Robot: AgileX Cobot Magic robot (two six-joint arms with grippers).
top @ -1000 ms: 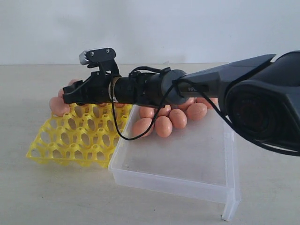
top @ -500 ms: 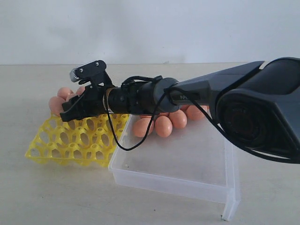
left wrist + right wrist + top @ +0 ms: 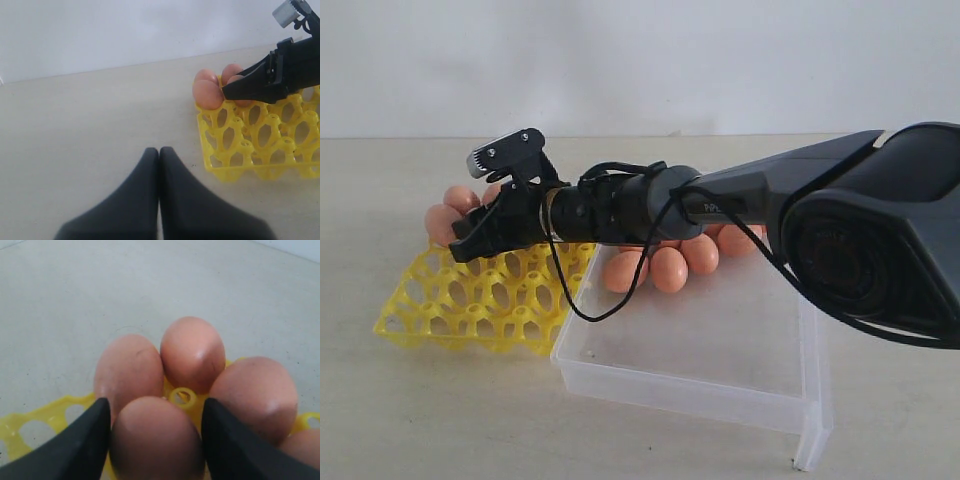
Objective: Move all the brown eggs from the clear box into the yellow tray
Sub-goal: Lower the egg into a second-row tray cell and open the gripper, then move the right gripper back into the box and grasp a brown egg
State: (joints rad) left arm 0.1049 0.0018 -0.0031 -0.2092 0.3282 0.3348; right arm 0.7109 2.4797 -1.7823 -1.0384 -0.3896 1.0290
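Pale counter (image 3: 420, 420) carries everything. The biggest thing in the exterior view is the right arm (image 3: 880, 240), which reaches in from the right and crosses over the clear box (image 3: 670, 385) toward the left.

The box sits right of centre. Its near half is bare floor, and the brown eggs (image 3: 670, 268) left in it are bunched along the far wall, some hidden behind the arm.

The yellow tray (image 3: 460, 310) lies right up against the box's left wall. Its near rows of cups are open, so there's plenty of room on that side. The far left corner has a small cluster of eggs (image 3: 445, 222).

The right tool (image 3: 468, 238) is over that far corner of the tray, next to the cluster. In the right wrist view its jaws are spread wide with one egg (image 3: 156, 440) sitting between them, and the fingers (image 3: 90, 440) run close along both of its sides. Honestly I can't tell if they're pinching it or just clear of it, the gap is too thin to read. That egg is packed in with its neighbours around a yellow post (image 3: 182, 396).

The left tool (image 3: 159, 151) is closed, fingers pressed together with nothing in them. It sits over open counter well apart from the tray's corner.
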